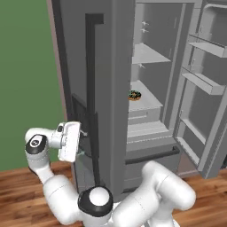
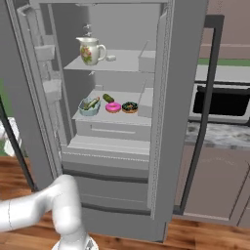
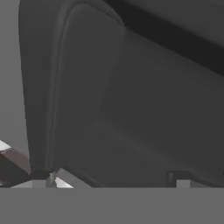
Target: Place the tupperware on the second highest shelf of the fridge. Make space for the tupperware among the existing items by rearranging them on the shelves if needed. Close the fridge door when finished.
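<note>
Pale teal translucent plastic tupperware (image 2: pixel 89 106) is sitting on the pale grey second highest shelf (image 2: pixel 122 116) beside the green pickle piece (image 2: pixel 108 98), pink-frosted donut (image 2: pixel 113 107) and chocolate donut (image 2: pixel 130 107), so placing looks done. Two-finger gripper (image 1: pixel 81 141), jaws wide and empty, is hovering at the tall grey steel fridge (image 1: pixel 77 66)'s open left door; the right door is standing open, probably to be shut next.
</note>
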